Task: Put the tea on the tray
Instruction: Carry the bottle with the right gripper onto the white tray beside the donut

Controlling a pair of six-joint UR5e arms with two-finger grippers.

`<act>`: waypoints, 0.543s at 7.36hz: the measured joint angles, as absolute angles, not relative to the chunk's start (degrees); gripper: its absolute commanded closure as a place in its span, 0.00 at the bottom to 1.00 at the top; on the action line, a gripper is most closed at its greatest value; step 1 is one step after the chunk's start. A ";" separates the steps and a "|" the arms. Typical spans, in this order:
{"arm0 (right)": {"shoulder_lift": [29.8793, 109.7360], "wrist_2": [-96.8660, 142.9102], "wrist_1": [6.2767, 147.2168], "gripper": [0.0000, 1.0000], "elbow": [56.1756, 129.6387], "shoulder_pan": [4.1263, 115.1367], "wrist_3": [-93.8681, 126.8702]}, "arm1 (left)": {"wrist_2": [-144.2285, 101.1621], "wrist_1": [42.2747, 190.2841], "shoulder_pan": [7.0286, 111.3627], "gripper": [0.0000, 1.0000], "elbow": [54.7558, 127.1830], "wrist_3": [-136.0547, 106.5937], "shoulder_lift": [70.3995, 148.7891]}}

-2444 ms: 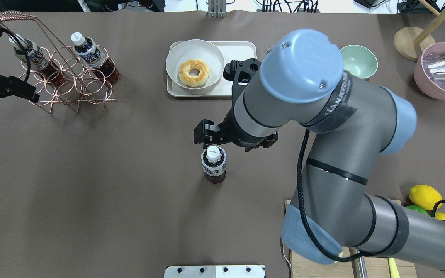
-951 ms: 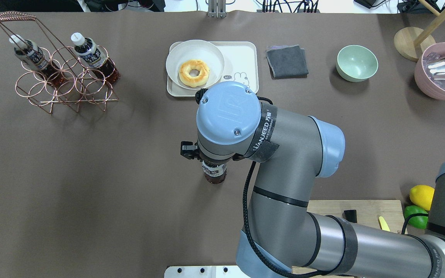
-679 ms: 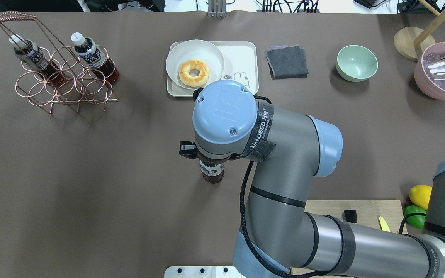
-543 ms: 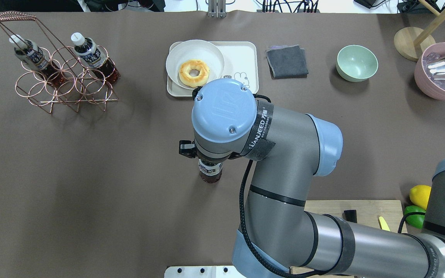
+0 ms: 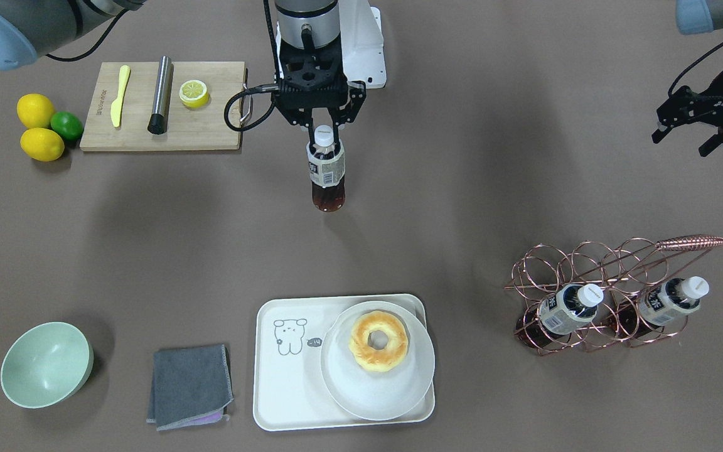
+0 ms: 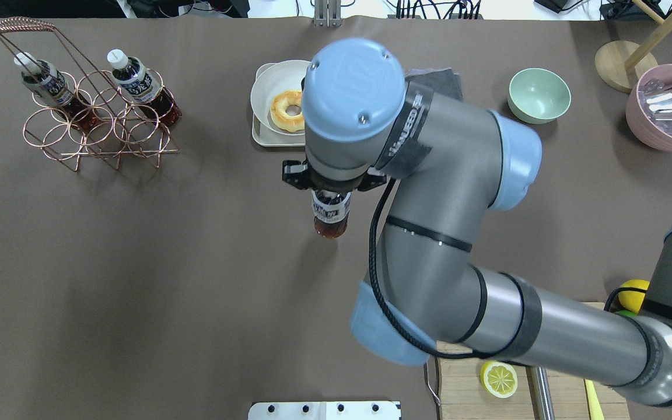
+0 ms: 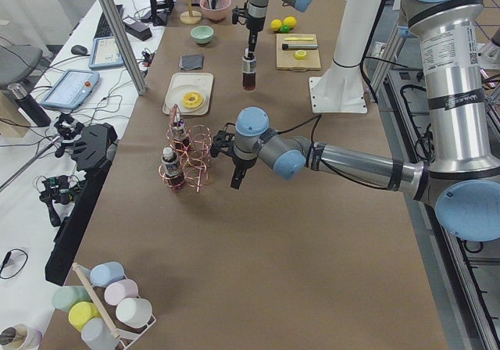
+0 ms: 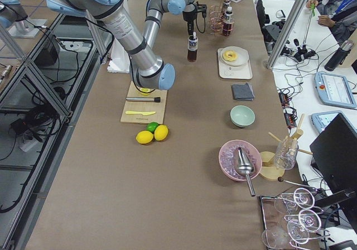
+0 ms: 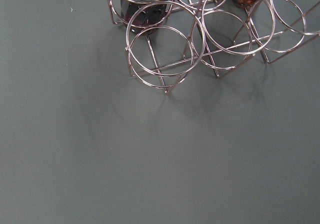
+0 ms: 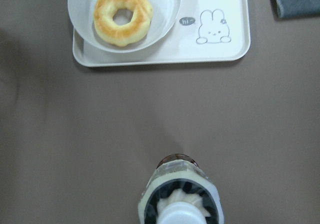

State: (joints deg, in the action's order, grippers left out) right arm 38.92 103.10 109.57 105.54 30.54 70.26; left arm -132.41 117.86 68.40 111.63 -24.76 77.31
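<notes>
front-facing view: my right gripper (image 5: 324, 129) is clamped on the neck of the tea (image 5: 327, 172), well apart from the tray (image 5: 286, 383). overhead view: the tea hangs short of the tray. right wrist view: pickup looks done; carrying to the bare half beside the plate (image 10: 167, 29) and release remain.

The matte brown surface (image 5: 462, 188) carries a row along its edge far from the robot: a pale green bowl (image 5: 46, 364), a folded grey cloth (image 5: 190, 385) and the cream tray (image 5: 286, 389). A copper wire rack (image 5: 615, 285) stands toward the robot's left end. By the robot's edge, toward the right end, lies a wooden cutting board (image 5: 217, 129). Two lemons (image 5: 35, 110) and a lime (image 5: 67, 125) sit just beside it.
</notes>
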 measured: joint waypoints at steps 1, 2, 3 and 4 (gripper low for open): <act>38.67 105.57 109.07 1.00 103.60 34.42 67.82 | -132.43 120.02 68.60 0.05 111.70 -24.88 75.64; 38.31 108.52 106.67 1.00 99.92 38.65 65.16 | -132.44 121.01 68.89 0.05 111.77 -24.93 74.81; 36.00 111.73 102.01 1.00 91.90 42.72 63.46 | -132.53 121.45 69.56 0.05 112.01 -24.99 74.40; 31.46 114.24 97.33 1.00 81.15 45.88 62.28 | -133.03 121.57 70.25 0.05 112.18 -25.03 74.13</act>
State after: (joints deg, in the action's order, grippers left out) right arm 31.46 114.24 97.33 81.15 45.88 62.28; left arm -133.03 121.57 70.25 112.18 -25.03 74.13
